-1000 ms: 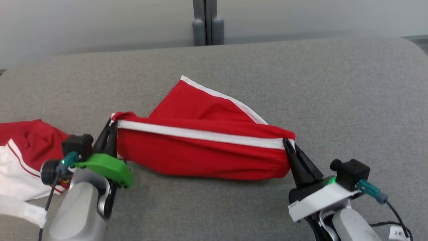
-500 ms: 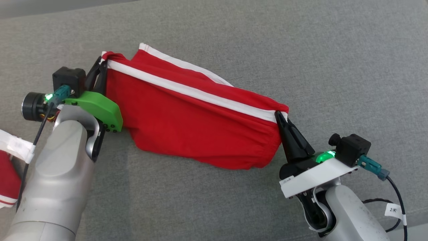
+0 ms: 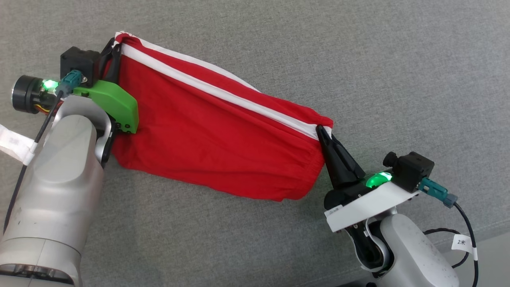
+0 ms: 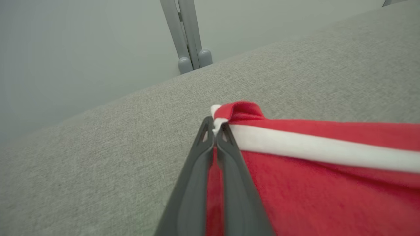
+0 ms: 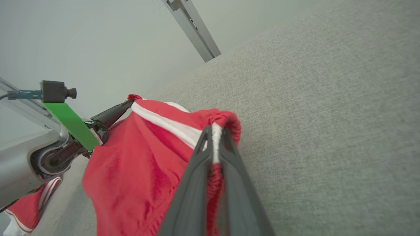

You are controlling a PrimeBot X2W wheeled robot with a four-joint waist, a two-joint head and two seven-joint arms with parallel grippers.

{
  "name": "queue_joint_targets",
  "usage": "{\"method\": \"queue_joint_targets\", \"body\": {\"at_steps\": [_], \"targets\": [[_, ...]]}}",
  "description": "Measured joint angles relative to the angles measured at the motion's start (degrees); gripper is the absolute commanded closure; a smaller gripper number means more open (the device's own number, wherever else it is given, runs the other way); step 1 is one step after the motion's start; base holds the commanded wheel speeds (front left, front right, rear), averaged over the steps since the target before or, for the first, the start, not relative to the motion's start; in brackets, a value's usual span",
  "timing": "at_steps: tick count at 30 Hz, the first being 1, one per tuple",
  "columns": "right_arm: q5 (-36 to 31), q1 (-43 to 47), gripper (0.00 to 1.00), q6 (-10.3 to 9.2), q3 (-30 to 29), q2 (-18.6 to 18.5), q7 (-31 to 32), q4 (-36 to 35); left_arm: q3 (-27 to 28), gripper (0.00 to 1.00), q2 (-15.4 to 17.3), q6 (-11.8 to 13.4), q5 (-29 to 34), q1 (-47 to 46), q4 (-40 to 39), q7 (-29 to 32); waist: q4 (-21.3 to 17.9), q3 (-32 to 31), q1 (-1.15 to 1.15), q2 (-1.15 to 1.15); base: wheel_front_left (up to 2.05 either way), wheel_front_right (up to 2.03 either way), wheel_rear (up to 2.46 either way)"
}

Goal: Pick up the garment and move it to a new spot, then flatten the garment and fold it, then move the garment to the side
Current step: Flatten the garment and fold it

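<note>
Cushion (image 3: 358, 59) under garment (image 3: 207, 135), other clothing (image 5: 24, 206) nearby

On my feed everything's on a grey fabric cushion (image 3: 358, 59). The red garment (image 3: 207, 147) sags over it, can't tell if it's touching. Another red-and-white cloth (image 5: 24, 205) lies past the garment's left end.

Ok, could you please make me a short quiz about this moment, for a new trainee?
1. True or false: the left tool and the right tool are both shut on the striped edge of the red garment.
2. The garment is: A) folded flat; B) stretched between the two tools; C) lying untouched.
3. Fill in: the fabric surface below is ___ in colour.
Key: 1 true; 2 B; 3 grey.
</note>
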Motion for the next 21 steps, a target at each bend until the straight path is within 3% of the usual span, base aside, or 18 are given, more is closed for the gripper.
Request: {"method": "queue_joint_targets", "body": {"at_steps": [2, 3, 4, 5, 21], "targets": [[-0.13, -0.16, 1.0, 0.0, 0.18, 0.01, 0.0, 0.16, 0.01, 1.0, -0.02, 0.01, 0.02, -0.03, 0.3, 0.0, -0.38, 0.19, 0.0, 0.0, 0.0, 0.0, 0.0], [-0.56, -0.16, 0.84, 0.0, 0.1, 0.01, 0.0, 0.25, 0.2, 0.9, -0.04, 0.09, 0.02, -0.03, 0.26, 0.0, -0.46, 0.18, 0.0, 0.0, 0.0, 0.0, 0.0], [-1.02, -0.16, 0.45, 0.0, -0.37, 0.03, 0.0, 0.24, 0.49, 0.31, -0.11, 0.49, 0.02, -0.03, 0.1, 0.0, -0.51, 0.07, 0.0, 0.0, 0.0, 0.0, 0.0], [-1.33, -0.16, 0.0, 0.0, -1.03, 0.03, 0.0, 0.18, 0.66, 0.0, -0.12, 0.52, 0.02, -0.02, 0.02, -0.01, -0.49, -0.09, 0.0, 0.0, 0.0, 0.0, 0.0], [-14.03, 3.5, 0.0, 0.0, -13.41, -0.02, 0.0, -0.91, 5.05, 0.0, -1.24, 0.75, -2.46, 6.93, 0.25, -0.01, 1.37, -4.37, 0.0, 0.0, 0.0, 0.0, 0.0]]}}
